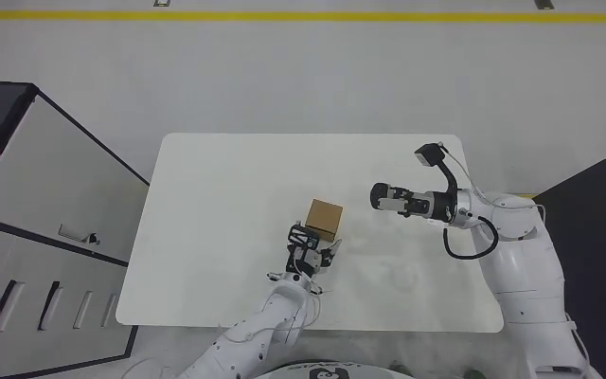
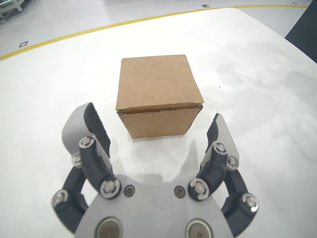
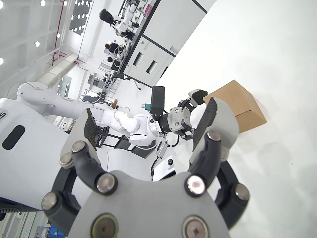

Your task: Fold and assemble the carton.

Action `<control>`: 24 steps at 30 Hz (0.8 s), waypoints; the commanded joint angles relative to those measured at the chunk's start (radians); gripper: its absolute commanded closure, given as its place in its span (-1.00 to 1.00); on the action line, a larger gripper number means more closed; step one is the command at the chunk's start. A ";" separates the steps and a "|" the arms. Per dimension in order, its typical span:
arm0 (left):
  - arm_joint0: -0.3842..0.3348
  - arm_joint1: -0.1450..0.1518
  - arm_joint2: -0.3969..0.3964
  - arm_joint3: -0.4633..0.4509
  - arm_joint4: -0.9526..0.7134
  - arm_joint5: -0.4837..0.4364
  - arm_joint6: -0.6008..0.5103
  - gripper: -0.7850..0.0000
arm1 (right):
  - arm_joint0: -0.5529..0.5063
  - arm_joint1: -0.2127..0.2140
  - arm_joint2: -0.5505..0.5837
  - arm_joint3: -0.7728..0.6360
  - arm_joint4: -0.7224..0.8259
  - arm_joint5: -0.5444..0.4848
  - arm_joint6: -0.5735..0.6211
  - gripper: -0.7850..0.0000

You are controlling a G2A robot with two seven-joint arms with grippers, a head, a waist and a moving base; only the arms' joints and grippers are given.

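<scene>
Top view shows the carton (image 1: 325, 218) closed up on the desk (image 1: 237, 189), but the job is not done yet. Left tool (image 2: 154, 122) and right tool (image 1: 381, 199) are spread wide, holding nothing.

One brown carton (image 1: 326, 218) stands on one white tabletop (image 1: 227, 189). There are two robot hands over it: one left hand (image 1: 315, 241) and one right hand (image 1: 375, 197). One grey cabinet (image 1: 47, 171) stands beside the tabletop. One yellow line (image 1: 303, 16) crosses the floor.
</scene>
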 commanded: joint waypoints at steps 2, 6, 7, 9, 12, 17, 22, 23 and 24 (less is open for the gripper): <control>-0.016 -0.014 0.002 0.024 -0.054 -0.009 0.014 -1.00 | 0.000 0.000 0.000 0.000 0.000 0.000 0.000 -1.00; -0.034 -0.032 0.011 0.055 -0.068 0.018 0.030 -1.00 | 0.000 0.000 0.000 0.000 0.000 0.000 0.000 -1.00; -0.038 -0.037 0.012 0.061 -0.074 0.030 0.033 -1.00 | 0.000 0.000 0.000 0.000 0.000 0.000 0.000 -1.00; -0.047 -0.045 0.015 0.076 -0.076 0.046 0.041 -1.00 | 0.000 0.000 0.000 0.000 0.000 0.000 0.000 -1.00; -0.057 -0.056 0.020 0.094 -0.080 0.058 0.047 -1.00 | 0.000 0.000 0.000 0.000 0.000 0.000 0.000 -1.00; -0.066 -0.069 0.021 0.117 -0.084 0.059 0.057 0.25 | 0.000 0.000 0.000 0.000 0.000 0.000 0.000 -1.00; -0.064 -0.074 0.009 0.123 -0.075 0.042 0.064 1.00 | 0.000 0.000 0.000 0.000 0.000 0.000 0.000 -1.00; -0.063 -0.073 0.005 0.120 -0.069 0.036 0.066 1.00 | 0.000 0.000 0.000 0.000 0.000 0.000 0.000 -1.00; -0.060 -0.072 0.000 0.116 -0.066 0.028 0.070 1.00 | 0.000 0.000 0.000 0.000 0.000 0.000 0.000 -1.00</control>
